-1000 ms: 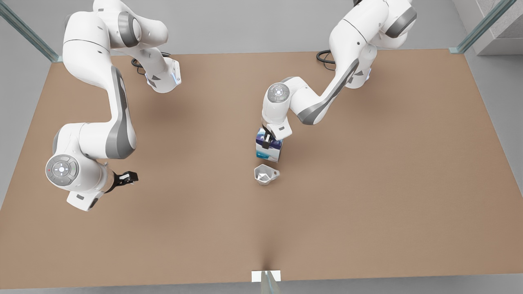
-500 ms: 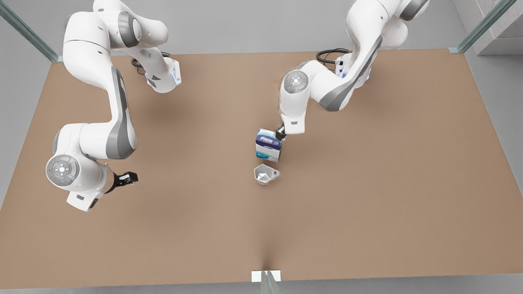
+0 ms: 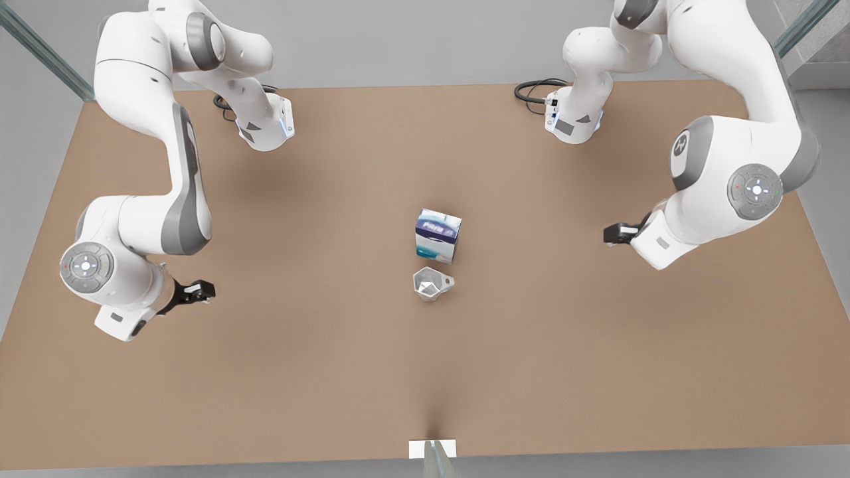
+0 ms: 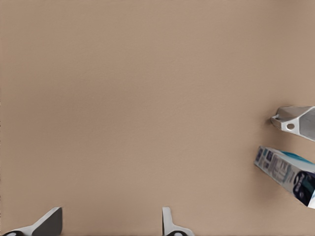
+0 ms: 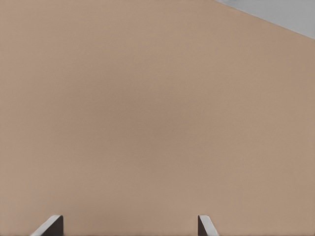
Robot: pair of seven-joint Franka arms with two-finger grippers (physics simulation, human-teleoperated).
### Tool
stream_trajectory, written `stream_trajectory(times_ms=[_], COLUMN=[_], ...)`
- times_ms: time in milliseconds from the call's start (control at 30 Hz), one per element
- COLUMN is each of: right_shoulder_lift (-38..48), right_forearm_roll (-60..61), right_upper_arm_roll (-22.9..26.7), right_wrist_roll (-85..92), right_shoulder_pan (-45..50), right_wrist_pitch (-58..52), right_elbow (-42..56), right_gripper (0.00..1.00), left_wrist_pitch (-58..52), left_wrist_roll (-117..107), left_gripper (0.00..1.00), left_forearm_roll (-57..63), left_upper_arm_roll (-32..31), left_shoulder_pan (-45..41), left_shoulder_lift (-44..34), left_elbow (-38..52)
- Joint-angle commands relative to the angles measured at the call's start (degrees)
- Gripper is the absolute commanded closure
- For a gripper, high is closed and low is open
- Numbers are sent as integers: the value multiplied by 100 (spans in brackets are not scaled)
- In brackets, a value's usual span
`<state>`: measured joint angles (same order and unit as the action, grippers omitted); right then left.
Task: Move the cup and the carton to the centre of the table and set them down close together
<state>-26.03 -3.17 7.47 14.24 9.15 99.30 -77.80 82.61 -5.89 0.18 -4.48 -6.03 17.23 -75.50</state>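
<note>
Two grippers hang spread wide and hold nothing. The left gripper [image 3: 614, 233] sits over the table [image 3: 597, 372] toward the edge on the front view's right, and the right gripper [image 3: 199, 290] toward the opposite edge; both are well apart from the goods.

The carton [image 3: 437, 236] stands upright at about the middle of the table; the cup [image 3: 431, 284] stands just beside it, on the side of the edge farthest from the arm bases, rim up and handle pointing toward the left gripper's side; a thin strip of bare table seems to part them.

By my judgement the placing is done and only parking the arms is left. To do that well, keep both arms high and out toward their own edges, fingers apart, with no sweep across the centre; a light cup would skid at the slightest brush.

The cup looks empty, its faceted inside bare; the carton is closed, so I cannot tell its contents.
</note>
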Motion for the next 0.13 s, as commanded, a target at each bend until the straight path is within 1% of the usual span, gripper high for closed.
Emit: stream_trajectory(times_ms=[0,33,67,100], right_shoulder_lift=[10,19,256,291], right_forearm_roll=[0,0,0,0], right_upper_arm_roll=[0,0,0,0], right_wrist_roll=[0,0,0,0], right_shoulder_pan=[-1,-1,-9,-9], right_wrist_pitch=[11,19,327,389], right_elbow=[-7,-42,-455,-517], right_gripper=[0,0,0,0], left_wrist_pitch=[0,-8,-8,-8], left_wrist_roll=[0,0,0,0], left_gripper=[0,0,0,0], left_forearm_roll=[78,87,87,87], left_upper_arm_roll=[0,0,8,8], left_shoulder_pan=[-4,-4,-4,-4], left_shoulder_lift=[-1,-1,-1,-9], left_elbow=[0,0,0,0])
